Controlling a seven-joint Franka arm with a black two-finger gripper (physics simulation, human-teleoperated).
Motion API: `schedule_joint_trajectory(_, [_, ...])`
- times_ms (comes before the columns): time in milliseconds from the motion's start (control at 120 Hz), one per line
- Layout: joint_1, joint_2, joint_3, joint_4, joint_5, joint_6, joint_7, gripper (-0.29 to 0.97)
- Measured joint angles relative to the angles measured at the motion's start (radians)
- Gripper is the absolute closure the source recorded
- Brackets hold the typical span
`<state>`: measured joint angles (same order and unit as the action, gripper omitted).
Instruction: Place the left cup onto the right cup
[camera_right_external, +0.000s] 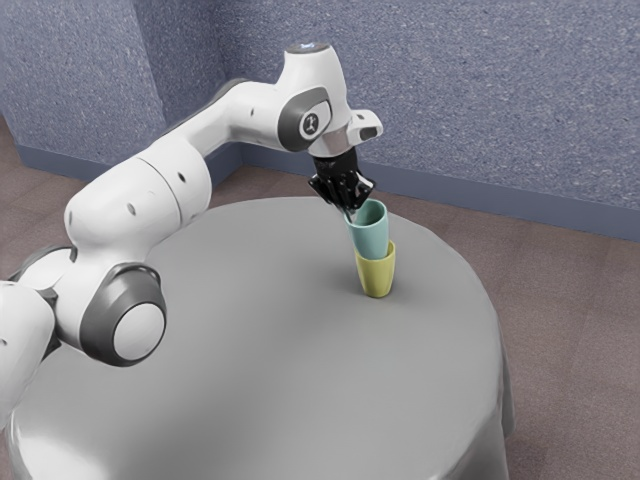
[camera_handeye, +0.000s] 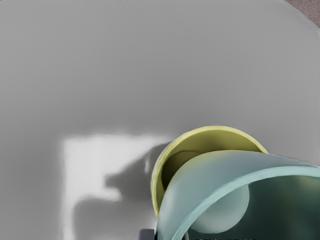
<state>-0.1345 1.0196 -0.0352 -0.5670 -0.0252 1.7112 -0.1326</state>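
Note:
A teal cup (camera_right_external: 368, 232) stands tilted with its base inside a yellow cup (camera_right_external: 376, 274) on the round grey table (camera_right_external: 250, 350), toward the exterior view's right. My gripper (camera_right_external: 349, 206) comes down from above and is shut on the teal cup's rim, on the side nearer the arm. In the wrist view the teal cup (camera_handeye: 210, 175) is close under my hand, and its wall overlaps the yellow cup's rim (camera_handeye: 210, 132). The teal cup leans a little toward the exterior view's left.
The table's edge curves off just past the cups on the exterior view's right. A brown floor (camera_right_external: 560, 260) and a blue wall (camera_right_external: 500, 90) lie behind. The bare tabletop stretches wide toward the arm's base and the front.

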Motion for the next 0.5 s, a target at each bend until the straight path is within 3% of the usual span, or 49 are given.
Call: schedule_joint_trajectory(500, [-0.003, 0.000, -0.008, -0.001, -0.004, 0.013, 0.002, 0.44])
